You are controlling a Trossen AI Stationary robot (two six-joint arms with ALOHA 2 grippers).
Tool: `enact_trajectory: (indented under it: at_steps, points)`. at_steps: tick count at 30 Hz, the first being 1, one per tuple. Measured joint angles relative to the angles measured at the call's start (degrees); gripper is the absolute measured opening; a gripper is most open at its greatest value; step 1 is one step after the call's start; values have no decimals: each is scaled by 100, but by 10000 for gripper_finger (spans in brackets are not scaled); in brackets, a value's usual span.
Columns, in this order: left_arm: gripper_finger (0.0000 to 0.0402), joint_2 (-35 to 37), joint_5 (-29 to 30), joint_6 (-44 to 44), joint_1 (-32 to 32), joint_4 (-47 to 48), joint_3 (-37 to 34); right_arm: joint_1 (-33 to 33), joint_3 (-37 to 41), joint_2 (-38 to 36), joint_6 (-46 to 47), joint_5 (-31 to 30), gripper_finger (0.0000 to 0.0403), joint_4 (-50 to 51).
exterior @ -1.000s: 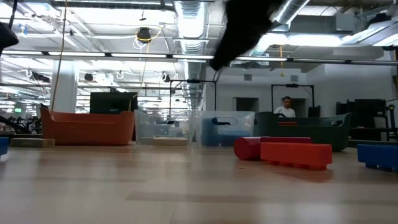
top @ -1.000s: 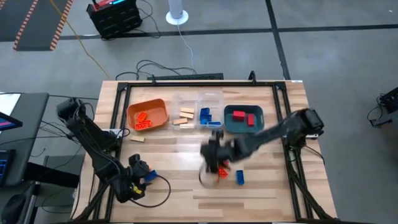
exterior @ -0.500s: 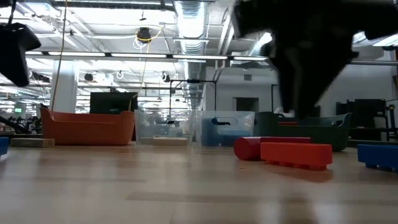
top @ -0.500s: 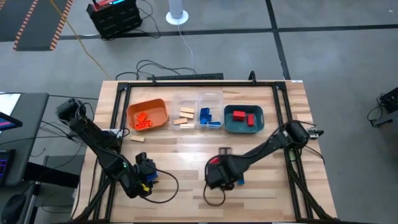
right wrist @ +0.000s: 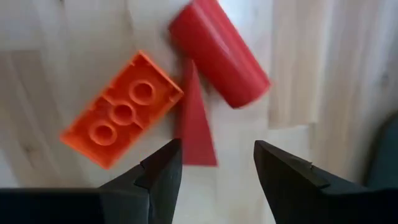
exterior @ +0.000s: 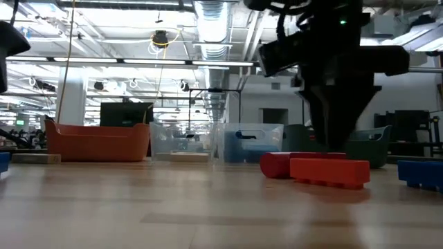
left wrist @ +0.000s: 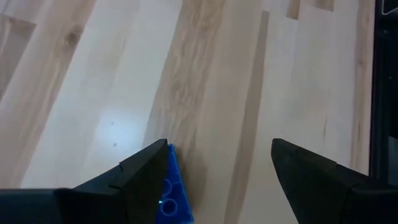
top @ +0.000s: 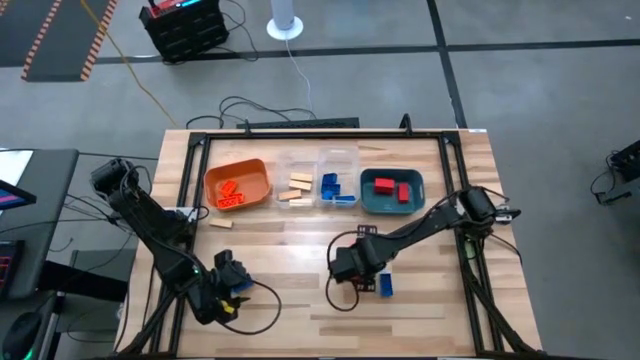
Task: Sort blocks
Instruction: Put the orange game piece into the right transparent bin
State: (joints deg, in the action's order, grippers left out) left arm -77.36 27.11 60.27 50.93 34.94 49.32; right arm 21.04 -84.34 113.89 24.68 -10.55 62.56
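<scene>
My right gripper [right wrist: 214, 177] is open and points down just above an orange brick [right wrist: 121, 118] lying studs-down, a red wedge [right wrist: 194, 121] and a red cylinder [right wrist: 219, 53], all on the table. In the low view it [exterior: 336, 142] hangs over the orange brick [exterior: 329, 171] and the cylinder [exterior: 275, 164]. A blue brick [top: 385, 285] lies to their right. My left gripper [left wrist: 217, 171] is open low over the table's near left part, with a blue brick [left wrist: 171, 193] on the table below, partly hidden by one finger. My left gripper is above the blue brick [left wrist: 169, 186] and does not touch it. The brick lies flat on the table. My right gripper touches nothing.
Along the far side stand an orange tray [top: 238, 185] with orange bricks, two clear trays [top: 297, 180] [top: 338, 178] with tan and blue bricks, and a teal tray [top: 392, 192] with red ones. A tan brick [top: 221, 223] lies loose near the orange tray. Bare wood lies between my arms.
My right gripper has swung toward the table's near edge and come down over the orange brick and the red pieces, then drawn back a little toward the far edge. The bricks have stayed where they were.
</scene>
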Motion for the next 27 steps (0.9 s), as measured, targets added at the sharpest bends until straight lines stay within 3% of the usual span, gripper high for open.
enact_trajectory:
  at_steps: [9,12,15,18,27]
  points:
    - [281,0,2,223,211,20,0,394,353,-495,900,466,225,325]
    - [281,0,3,281,236,33,0,564,730,-948,1984,648,225,131]
    - [281,0,4,296,237,33,0,668,1085,-1242,3748,944,225,91]
    - [281,0,6,298,235,31,0,819,1212,-1341,4600,1012,225,-71]
    - [281,0,6,298,235,31,2,1100,1246,-1094,5176,1021,224,-234]
